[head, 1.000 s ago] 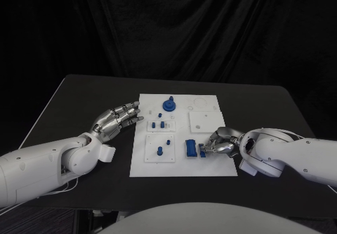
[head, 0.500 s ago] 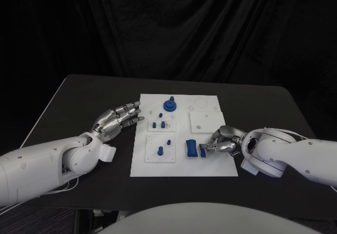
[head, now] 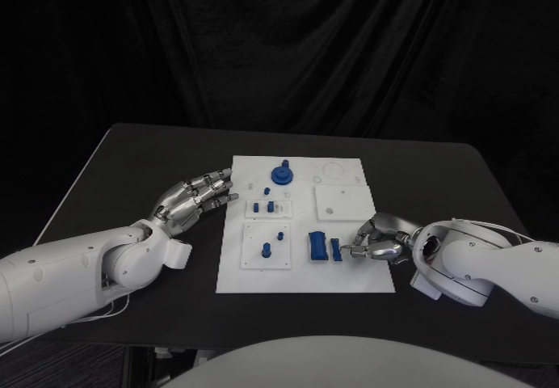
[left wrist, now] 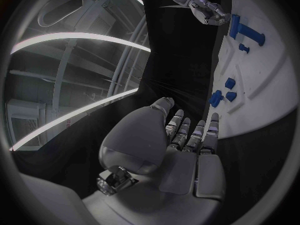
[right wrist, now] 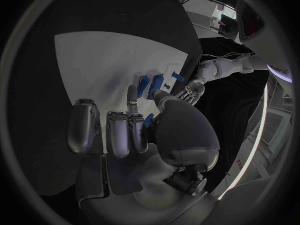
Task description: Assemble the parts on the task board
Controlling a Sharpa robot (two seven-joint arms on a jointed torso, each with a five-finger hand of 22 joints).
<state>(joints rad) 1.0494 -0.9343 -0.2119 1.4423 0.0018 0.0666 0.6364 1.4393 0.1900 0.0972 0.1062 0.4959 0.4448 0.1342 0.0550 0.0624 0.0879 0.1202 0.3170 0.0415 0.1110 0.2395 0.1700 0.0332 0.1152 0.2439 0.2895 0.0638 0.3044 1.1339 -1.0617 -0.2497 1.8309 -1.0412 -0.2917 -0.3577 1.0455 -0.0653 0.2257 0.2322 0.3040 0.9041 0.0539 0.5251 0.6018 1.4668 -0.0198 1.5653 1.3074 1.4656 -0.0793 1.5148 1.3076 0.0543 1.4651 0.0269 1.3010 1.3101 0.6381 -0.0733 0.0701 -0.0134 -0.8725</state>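
The white task board (head: pixel 350 275) lies mid-table with several blue parts on it. A round blue knob (head: pixel 281 173) stands near its far edge. A blue block (head: pixel 317 245) and a slim blue bar (head: pixel 337 249) lie side by side on the near right part. My right hand (head: pixel 379 241) hovers at the board's right edge, fingers curled toward the thumb, fingertips just right of the bar. In the right wrist view a blue sliver (right wrist: pixel 148 120) shows between thumb and fingers of that hand (right wrist: pixel 125 130). My left hand (head: pixel 198 194) hovers open beside the board's left edge, fingers spread.
Small blue pieces (head: pixel 264 208) sit in a raised white plate left of centre, and a peg piece (head: pixel 266 248) sits in the plate nearer me. A blank white square plate (head: pixel 342 202) lies on the right. Black tabletop (head: pixel 140 162) surrounds the board.
My right hand has moved up a little beside the slim blue bar, which stays on the board. The left hand has not moved.
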